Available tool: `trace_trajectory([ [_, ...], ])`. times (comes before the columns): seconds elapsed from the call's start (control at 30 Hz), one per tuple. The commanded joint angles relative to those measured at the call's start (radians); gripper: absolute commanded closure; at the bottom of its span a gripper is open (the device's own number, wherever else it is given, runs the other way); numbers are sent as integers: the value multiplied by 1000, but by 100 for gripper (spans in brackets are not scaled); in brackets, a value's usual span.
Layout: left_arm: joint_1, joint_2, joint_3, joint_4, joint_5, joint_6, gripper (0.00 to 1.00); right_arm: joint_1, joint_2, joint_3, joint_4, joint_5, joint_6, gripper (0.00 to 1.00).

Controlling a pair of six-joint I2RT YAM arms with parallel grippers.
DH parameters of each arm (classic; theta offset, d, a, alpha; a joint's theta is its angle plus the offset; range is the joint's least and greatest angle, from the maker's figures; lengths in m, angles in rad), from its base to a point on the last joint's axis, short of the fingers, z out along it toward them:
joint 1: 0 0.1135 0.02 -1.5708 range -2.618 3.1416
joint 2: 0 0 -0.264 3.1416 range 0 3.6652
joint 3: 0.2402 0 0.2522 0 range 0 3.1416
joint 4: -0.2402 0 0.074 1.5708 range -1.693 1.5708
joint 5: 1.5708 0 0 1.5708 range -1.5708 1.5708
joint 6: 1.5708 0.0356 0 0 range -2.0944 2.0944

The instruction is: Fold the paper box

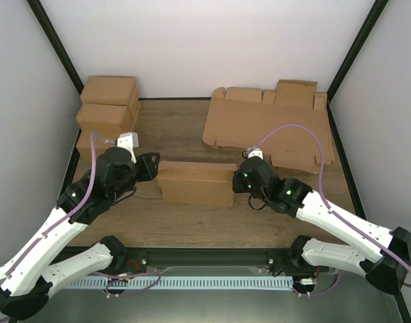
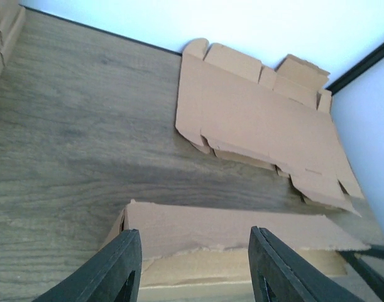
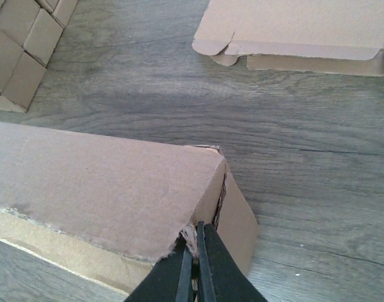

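Tabletop [image 1: 185, 131]: grey-brown wood-grain laminate, matte, grain running left to right. Plain white walls [image 1: 212, 40] close it in on three sides, with black posts [image 1: 56, 47] slanting up from the far corners.

Blanks [image 1: 266, 124]: flat die-cut brown card at far right, layered, with rounded tabs and notched flaps along the edges. The lower sheets peek out at the near edge.

Stack [image 1: 107, 108]: closed brown boxes at far left, square-edged, against the left wall.

Box [image 1: 195, 183]: table centre, between the two arms and only a short way from both the blanks and the stack. It is a long, low, partly folded form of brown card. The top panel is flat, its near edge is rough and fibrous, and a paler inner layer shows below it. The right end panel is slightly splayed, with a dark gap at the crease.

Left gripper [image 1: 153, 168]: at the box's left end, black fingers [image 2: 126, 264] about half open. The top panel shows between them, and I cannot tell whether they touch it.

Right gripper [image 3: 195, 245]: at the box's near right top corner, fingers pressed together, tips against the frayed corner. Cannot tell whether any card sits between them.
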Motion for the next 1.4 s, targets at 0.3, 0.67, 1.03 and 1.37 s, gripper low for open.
trace_trajectory([
  [0.3, 146, 155, 131, 10, 56, 174, 51, 92, 75, -145, -164, -71, 163, 99],
  [0.67, 151, 210, 126, 34, 190, 445, 45, 92, 53, -56, -147, -32, 46, 99],
  [1.03, 149, 78, 7, 159, 442, 875, 3, 91, 72, -25, -126, -12, -12, 99],
  [1.37, 149, 177, -12, 112, 764, 1293, 4, 90, 62, -28, -104, -33, -43, 99],
])
